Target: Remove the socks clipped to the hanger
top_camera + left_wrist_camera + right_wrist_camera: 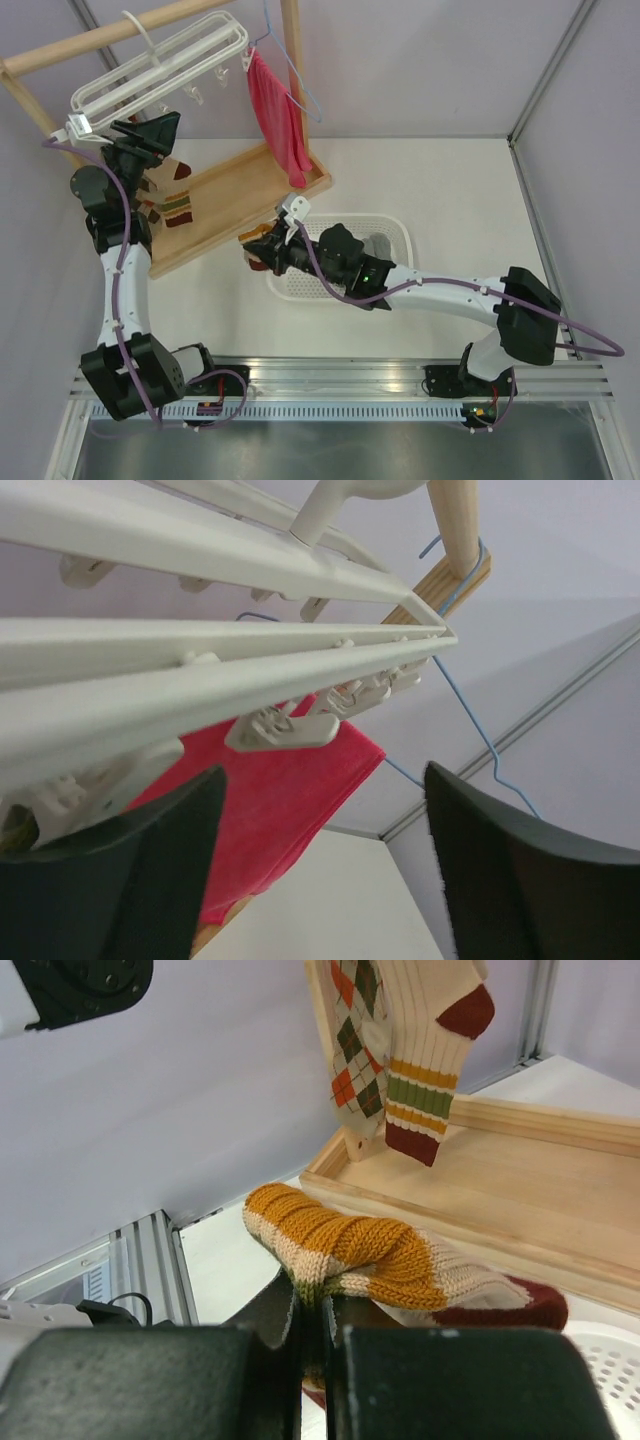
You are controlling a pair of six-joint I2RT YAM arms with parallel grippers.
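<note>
- The right gripper (262, 248) is clamped tight on a striped sock (350, 1255), pinching a fold of the ribbed mustard, cream and dark-red knit between its fingers (470, 1380); the right wrist view shows no gap between the jaws
- That sock is off the hanger and sits bunched at the fingertips, over the near-left rim of the white mesh basket (402, 228) and just beside the near edge of the wooden tray (235, 195)
- The left gripper (320, 870) is spread wide, its two dark fingers well apart and gripping nothing; it is raised just under the low left end of the hanger (160, 62) and points up at the frame
- The hanger is a white rectangular frame hooked over a wooden rail (100, 38) and tilted, with its left end lower; in the left wrist view a row of small clips (285, 728) dangles from its bars
- Two hanging socks (400, 1050) are side by side and touching above the left end of the tray, below the left gripper: one argyle in brown, red and olive diamonds, the other cream ribbed with a dark-red heel and olive, mustard and dark-red bands
- The clips that hold them cannot be made out, as the left arm covers them from above
- A red cloth (275, 110) hangs on a thin blue wire hanger (466, 716) near the frame's right end
</note>
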